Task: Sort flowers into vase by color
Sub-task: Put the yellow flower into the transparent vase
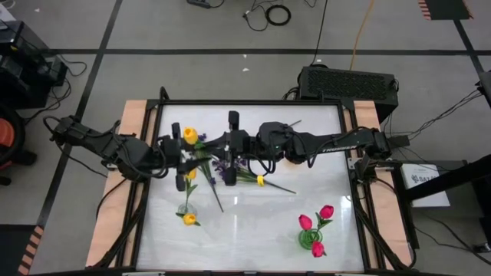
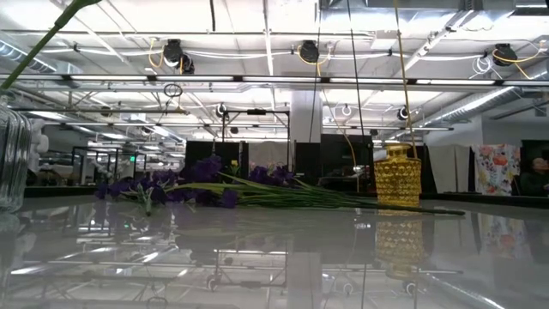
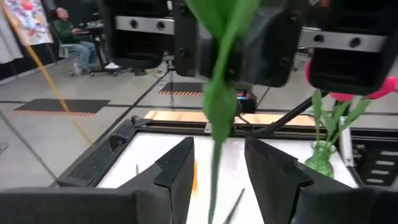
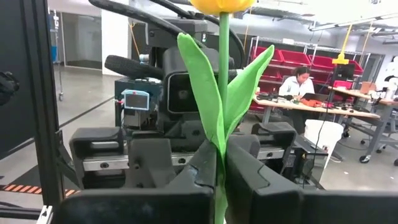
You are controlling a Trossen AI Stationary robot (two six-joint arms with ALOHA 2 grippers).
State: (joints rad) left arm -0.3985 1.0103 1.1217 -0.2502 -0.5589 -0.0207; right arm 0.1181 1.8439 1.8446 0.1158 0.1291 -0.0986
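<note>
Upright, the right claw [image 4: 221, 180] pinches a yellow tulip [image 4: 222, 81].

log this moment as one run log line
phase: handover | right gripper: shut on yellow artificial tulip stem | left gripper: open around same stem | pink-red tulips in green glass vase
</note>
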